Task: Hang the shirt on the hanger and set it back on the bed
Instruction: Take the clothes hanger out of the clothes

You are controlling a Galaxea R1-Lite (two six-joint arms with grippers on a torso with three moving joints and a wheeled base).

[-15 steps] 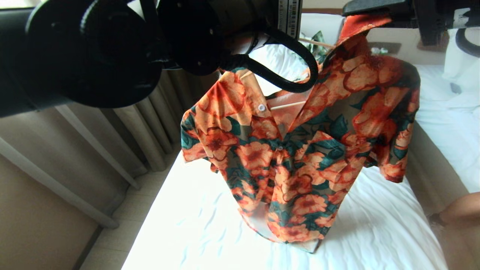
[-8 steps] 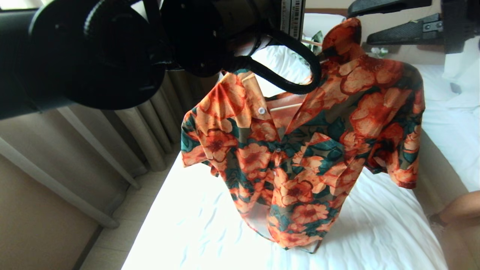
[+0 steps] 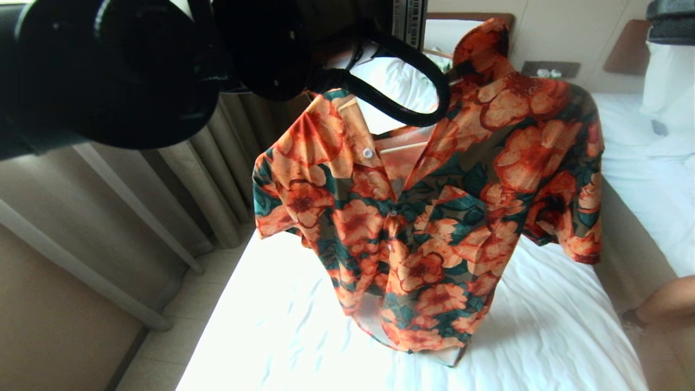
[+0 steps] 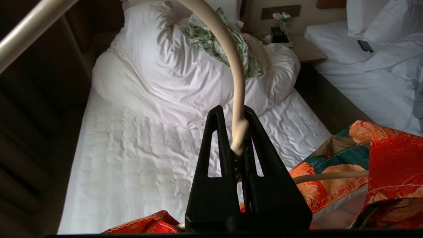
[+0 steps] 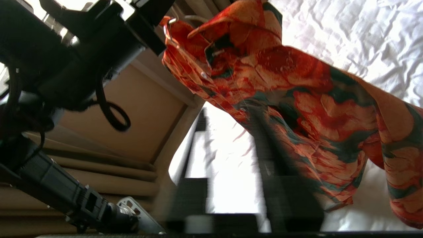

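The shirt (image 3: 434,217), orange flowers on dark green leaves, hangs on the cream hanger (image 4: 236,82) above the bed (image 3: 304,326), its hem brushing the sheet. A piece of the hanger's bar (image 3: 404,147) shows inside the open collar. My left gripper (image 4: 232,112) is shut on the stem of the hanger's hook, and its bulky black arm (image 3: 108,70) fills the head view's upper left. The right gripper (image 5: 231,132) is off the shirt (image 5: 297,99), its blurred fingers apart with nothing between them. Only a dark piece of the right gripper (image 3: 670,21) shows in the head view's top right corner.
A bunched white duvet (image 4: 185,66) with a green-and-white garment (image 4: 211,39) lies at the head of the bed. Beyond a nightstand (image 4: 307,49) is a second white bed (image 3: 646,163). Curtains (image 3: 206,179) hang on the left. Part of a person (image 3: 668,304) shows at the right edge.
The right gripper has let go of the shirt's collar and drawn away up and to the right, almost out of the head view. The shirt now hangs from the hanger alone, shifted slightly left.
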